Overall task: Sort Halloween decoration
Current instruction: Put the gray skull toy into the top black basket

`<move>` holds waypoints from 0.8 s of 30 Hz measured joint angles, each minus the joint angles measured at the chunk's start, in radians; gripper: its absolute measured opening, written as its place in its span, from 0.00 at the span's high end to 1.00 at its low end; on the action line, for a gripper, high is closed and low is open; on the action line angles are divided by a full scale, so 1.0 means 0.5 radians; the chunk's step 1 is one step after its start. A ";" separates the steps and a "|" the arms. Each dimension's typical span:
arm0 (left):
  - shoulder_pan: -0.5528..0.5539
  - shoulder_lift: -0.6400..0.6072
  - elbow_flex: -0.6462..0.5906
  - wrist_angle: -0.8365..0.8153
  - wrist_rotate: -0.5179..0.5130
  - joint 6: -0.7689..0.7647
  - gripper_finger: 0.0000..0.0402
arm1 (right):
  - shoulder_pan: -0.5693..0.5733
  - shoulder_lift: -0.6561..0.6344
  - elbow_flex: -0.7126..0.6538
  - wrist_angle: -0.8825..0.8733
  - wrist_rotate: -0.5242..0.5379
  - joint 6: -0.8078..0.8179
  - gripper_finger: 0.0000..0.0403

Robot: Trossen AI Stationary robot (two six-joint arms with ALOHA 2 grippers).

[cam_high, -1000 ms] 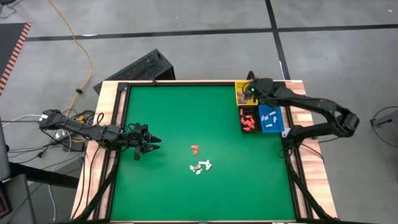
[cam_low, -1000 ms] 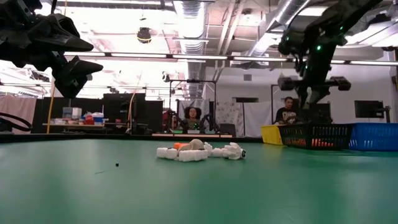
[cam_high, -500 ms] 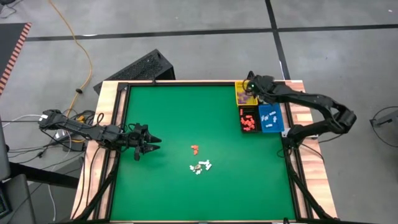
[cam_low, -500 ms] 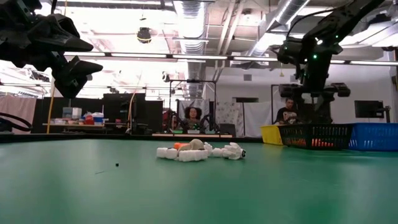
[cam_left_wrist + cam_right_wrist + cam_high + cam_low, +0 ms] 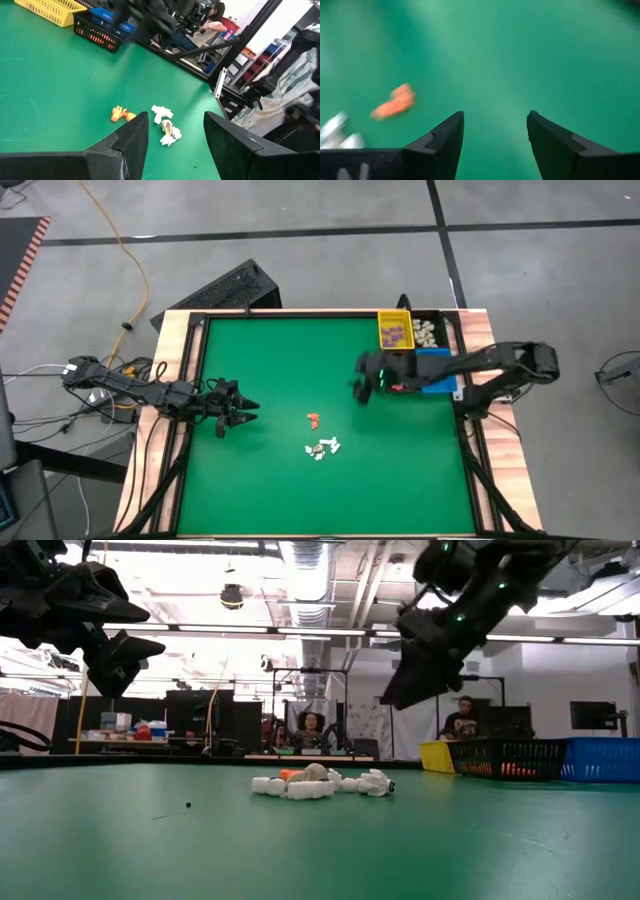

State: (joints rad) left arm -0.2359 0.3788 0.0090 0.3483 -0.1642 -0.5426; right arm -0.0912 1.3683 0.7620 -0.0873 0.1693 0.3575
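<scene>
My right pincer (image 5: 364,385) hung above the green surface (image 5: 270,360), fingers apart and empty. My left pincer (image 5: 240,416) waited near the left edge, fingers apart. The orange trinket (image 5: 313,419) and white trinkets (image 5: 323,448) lay mid-surface, between both pincers.

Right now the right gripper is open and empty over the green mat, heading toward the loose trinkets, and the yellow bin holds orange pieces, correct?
Not quite. The high view shows the yellow bin holding purple pieces. The rest stands: the right gripper is open and empty over the green mat, pointed toward the loose trinkets.
</scene>
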 joint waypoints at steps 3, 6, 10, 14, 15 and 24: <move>0.000 0.000 0.000 0.001 0.000 0.000 0.55 | 0.343 0.179 0.000 0.248 0.039 -0.063 0.43; 0.000 0.000 0.000 0.001 0.000 0.000 0.55 | 0.612 0.390 0.026 0.536 0.094 -0.087 0.43; 0.000 0.000 0.000 0.001 0.000 0.000 0.55 | 0.795 0.667 0.181 0.732 0.221 -0.094 0.44; 0.000 0.000 0.000 0.001 -0.001 0.000 0.55 | 0.847 0.915 0.418 0.700 0.236 -0.165 0.44; 0.000 0.000 -0.001 0.001 -0.001 0.000 0.55 | 0.854 0.964 0.471 0.694 0.234 -0.191 0.44; 0.000 0.000 0.000 -0.008 0.000 -0.027 0.55 | 0.843 1.138 0.672 0.496 0.183 -0.261 0.44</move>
State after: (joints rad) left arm -0.2360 0.3790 0.0090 0.3444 -0.1641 -0.5562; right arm 0.3302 1.9373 1.0978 0.1605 0.2607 0.2271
